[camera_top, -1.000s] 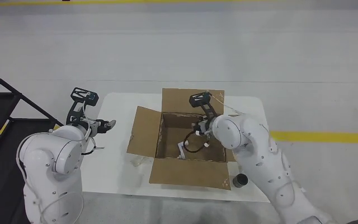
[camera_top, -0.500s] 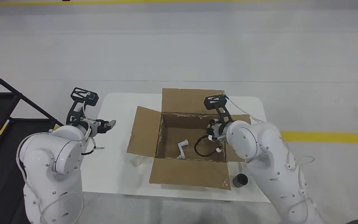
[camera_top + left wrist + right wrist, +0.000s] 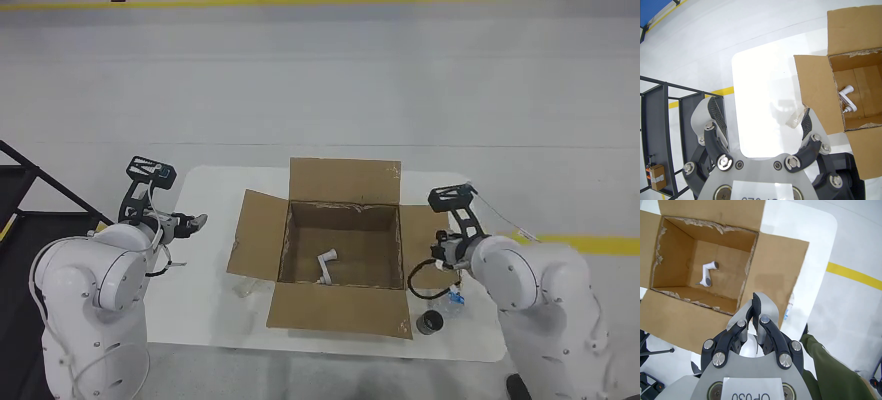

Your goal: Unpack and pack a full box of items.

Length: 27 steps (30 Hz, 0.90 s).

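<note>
Top view: right gripper (image 3: 755, 298) pinched shut and empty, cardboard box (image 3: 345, 180) just beside it; left gripper (image 3: 759, 106) spread wide, empty.

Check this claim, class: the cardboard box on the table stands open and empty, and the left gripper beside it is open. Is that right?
Not quite. The box is open but not empty: a white handle lies on its floor, as the right wrist view shows. The left gripper beside it is indeed open.
</note>
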{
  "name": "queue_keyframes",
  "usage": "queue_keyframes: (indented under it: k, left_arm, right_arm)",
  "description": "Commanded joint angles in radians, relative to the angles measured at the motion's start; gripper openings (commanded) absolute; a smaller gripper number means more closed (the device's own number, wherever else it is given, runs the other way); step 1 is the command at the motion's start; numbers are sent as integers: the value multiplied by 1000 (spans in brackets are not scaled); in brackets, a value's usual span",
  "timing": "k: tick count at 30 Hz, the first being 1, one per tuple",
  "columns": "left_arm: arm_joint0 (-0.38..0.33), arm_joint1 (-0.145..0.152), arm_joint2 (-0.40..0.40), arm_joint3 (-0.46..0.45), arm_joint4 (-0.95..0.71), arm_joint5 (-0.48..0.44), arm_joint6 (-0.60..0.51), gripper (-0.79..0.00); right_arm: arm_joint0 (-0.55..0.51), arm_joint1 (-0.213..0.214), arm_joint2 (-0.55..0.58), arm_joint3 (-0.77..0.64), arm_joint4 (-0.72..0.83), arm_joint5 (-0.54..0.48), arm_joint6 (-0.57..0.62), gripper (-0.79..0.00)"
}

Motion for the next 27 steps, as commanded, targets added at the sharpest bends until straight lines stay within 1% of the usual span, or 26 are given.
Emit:
queue_keyframes:
  k: [1,5,9,13,21,23,25,26,27]
  left_arm:
    - [0,0,0,0,0,0,0,0]
    - [0,0,0,0,0,0,0,0]
    - [0,0,0,0,0,0,0,0]
    - [0,0,0,0,0,0,0,0]
    - [0,0,0,0,0,0,0,0]
    - [0,0,0,0,0,0,0,0]
    - [0,0,0,0,0,0,0,0]
    - [0,0,0,0,0,0,0,0]
    - [0,0,0,0,0,0,0,0]
  right_arm:
    - [-79,13,70,-38,18,-19,-3,-785]
    - [-213,39,135,-99,-39,-61,-3,-785]
    - [-295,58,133,-109,-75,-76,-3,-785]
    - [-299,68,93,-100,-86,-68,-3,-785]
    - [-300,68,92,-97,-87,-71,-11,-785]
    - [-312,67,74,-60,-79,-84,-53,-785]
    - [-308,67,57,-24,-89,-104,-46,-785]
    - [-304,68,50,-10,-99,-110,-42,-702]
    - [-301,68,42,1,-104,-114,-36,-659]
